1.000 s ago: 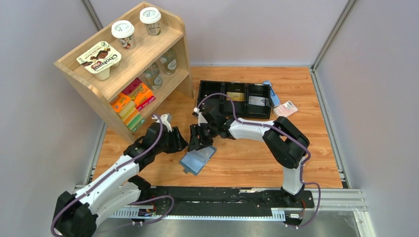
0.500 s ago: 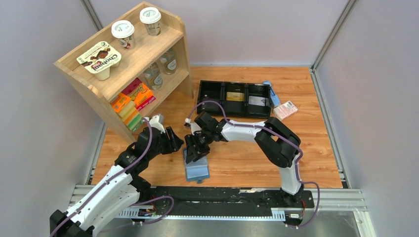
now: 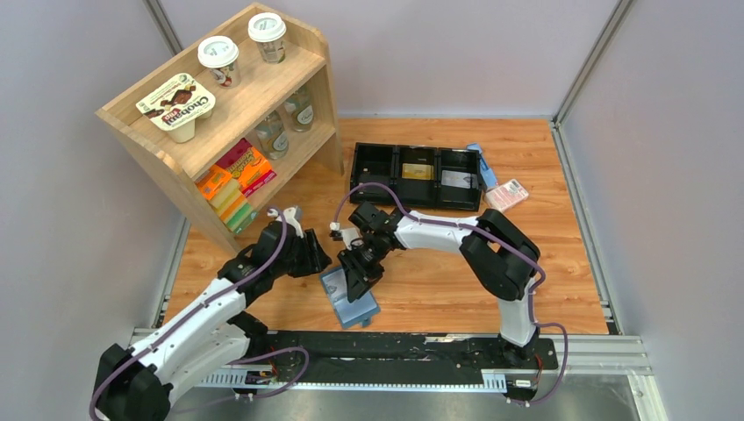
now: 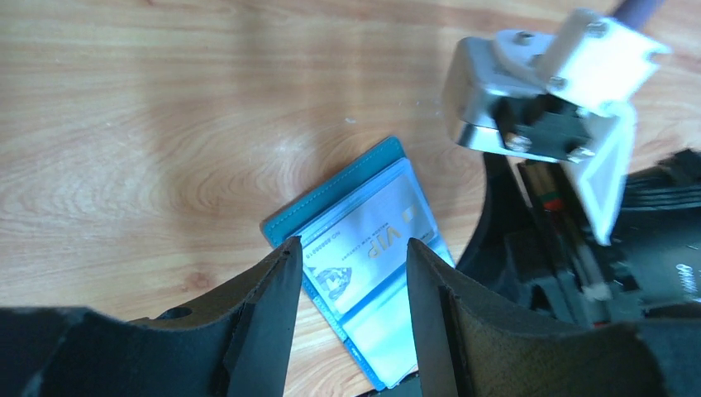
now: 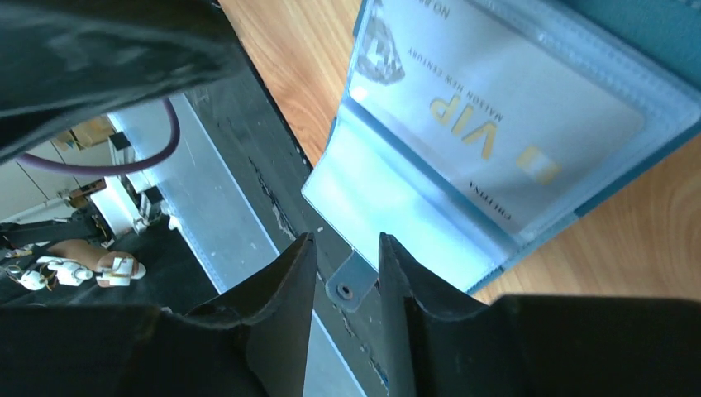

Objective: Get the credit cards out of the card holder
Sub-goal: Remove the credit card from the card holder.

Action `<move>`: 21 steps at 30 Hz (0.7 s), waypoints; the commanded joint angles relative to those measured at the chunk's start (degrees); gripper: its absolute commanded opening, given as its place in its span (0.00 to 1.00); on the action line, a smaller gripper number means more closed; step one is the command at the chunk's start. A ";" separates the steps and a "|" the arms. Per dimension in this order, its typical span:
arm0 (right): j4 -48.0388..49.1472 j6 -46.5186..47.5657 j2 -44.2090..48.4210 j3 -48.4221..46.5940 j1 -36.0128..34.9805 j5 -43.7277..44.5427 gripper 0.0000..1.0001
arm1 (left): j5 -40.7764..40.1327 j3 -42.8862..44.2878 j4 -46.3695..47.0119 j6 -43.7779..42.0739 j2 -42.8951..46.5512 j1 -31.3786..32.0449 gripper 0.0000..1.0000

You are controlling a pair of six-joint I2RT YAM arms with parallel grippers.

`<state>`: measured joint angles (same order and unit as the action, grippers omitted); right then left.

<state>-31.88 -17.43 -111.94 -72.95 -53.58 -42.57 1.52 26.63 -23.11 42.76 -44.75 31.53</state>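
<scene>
- Grey walls are enclosing a wooden desk (image 3: 570, 263), with a wooden shelf (image 3: 219, 114) standing at the far left and a black three-compartment tray (image 3: 417, 147) lying at the far centre.
- The card holder (image 3: 351, 303) is lying opened flat close to the desk's near edge, left of centre, with its pale pockets facing up so the cards can be reached.
- A pale VIP card (image 4: 368, 244) is sitting inside a clear pocket, not yet drawn out.
- The right end effector (image 5: 345, 240) is hovering low over the holder, its jaws standing narrowly apart with nothing clamped. The holder's snap tab (image 5: 345, 281) is showing through the gap.
- The left end effector (image 4: 353, 244) is hanging just left of the holder, jaws apart and empty, its fingers framing the VIP card in the wrist view.
- Both arms are probably crowding the holder so one can pin it while the other pinches a card edge, since the snug sleeve may drag the whole holder along.
</scene>
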 commanded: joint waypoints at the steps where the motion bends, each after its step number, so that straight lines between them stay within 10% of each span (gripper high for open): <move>1: -4.33 5.47 3.57 -0.18 -0.21 -1.20 0.35 | 4.01 2.19 2.28 -0.05 -5.51 0.20 0.57; 21: 17.64 -14.12 25.88 20.56 10.07 34.82 0.41 | 20.80 17.65 7.56 -7.60 -45.75 2.74 0.46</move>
<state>-20.86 -26.55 -91.35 -55.75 -45.45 -17.10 19.62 39.99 -17.87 38.61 -83.96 32.29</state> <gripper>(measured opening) 0.403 0.465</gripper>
